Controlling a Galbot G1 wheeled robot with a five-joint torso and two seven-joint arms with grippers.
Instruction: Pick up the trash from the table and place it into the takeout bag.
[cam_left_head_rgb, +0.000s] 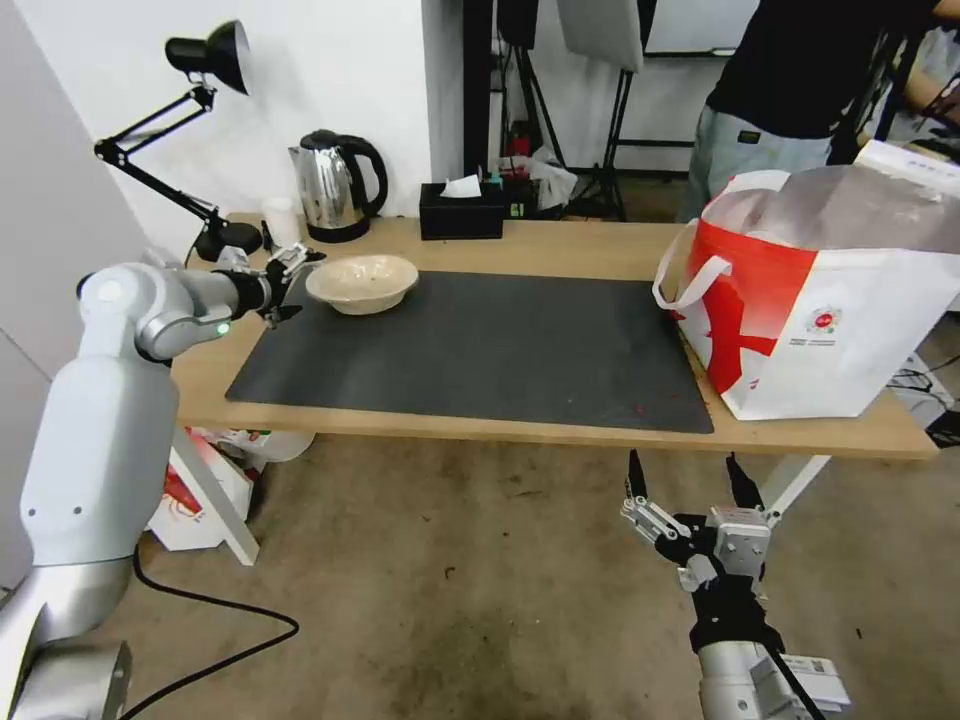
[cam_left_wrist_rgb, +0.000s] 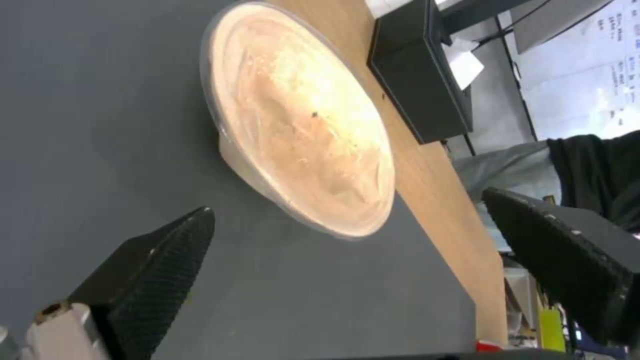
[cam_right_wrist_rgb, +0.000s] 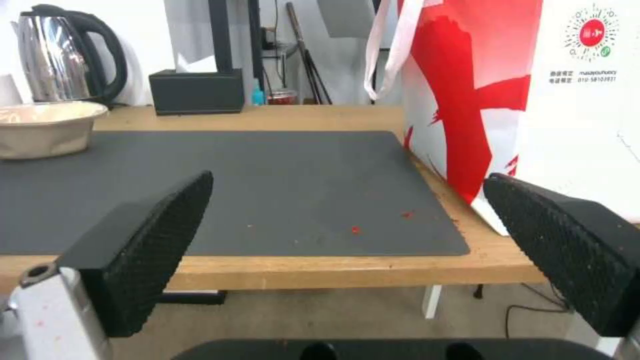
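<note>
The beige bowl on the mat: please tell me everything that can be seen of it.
The beige bowl is shallow and round, with a wide rolled rim, and looks like pulp or paper. It stands upright at the far left corner of the dark mat. Inside are pale smears and small crumbs, no food. The left hand is beside its left rim, open, not touching it.

A lab or studio workspace: bare concrete floor, tripod stands against the back wall, a desk lamp and electric kettle on the light-wood surface.
</note>
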